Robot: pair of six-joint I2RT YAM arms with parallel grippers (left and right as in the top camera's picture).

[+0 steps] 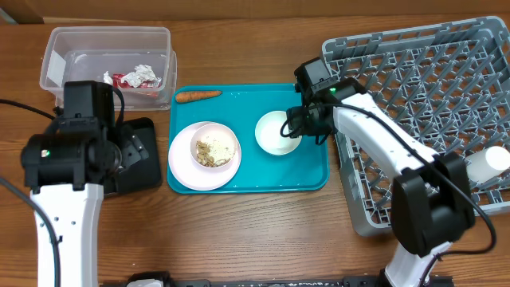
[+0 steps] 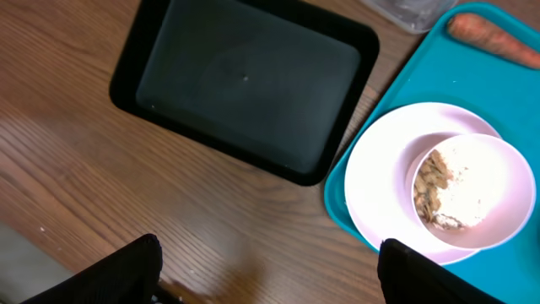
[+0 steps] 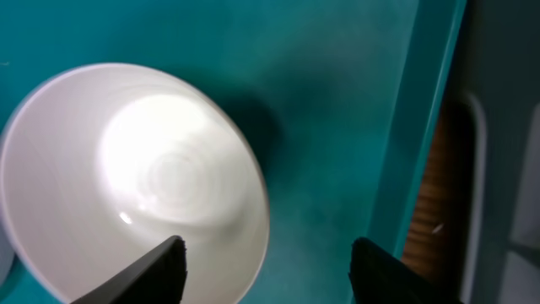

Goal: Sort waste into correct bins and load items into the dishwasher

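On the teal tray, an empty white bowl (image 1: 273,133) (image 3: 126,177) lies under my right gripper (image 1: 300,127) (image 3: 268,270). The gripper is open and straddles the bowl's right rim, one finger inside and one outside. A pink plate (image 1: 182,163) (image 2: 380,186) carries a white bowl (image 1: 215,147) (image 2: 472,190) of beige food scraps. A carrot (image 1: 198,96) (image 2: 494,38) lies at the tray's far edge. My left gripper (image 1: 130,146) (image 2: 270,274) hangs open over bare wood near the black tray (image 2: 245,84). The clear tub (image 1: 107,40) holds wrappers (image 1: 119,78) and tissue (image 1: 143,76).
The grey dish rack (image 1: 422,72) fills the right side, with a white cup (image 1: 488,163) lying at its right edge. The teal tray (image 1: 247,179) sits between the black tray and the rack, its right rim close to the rack.
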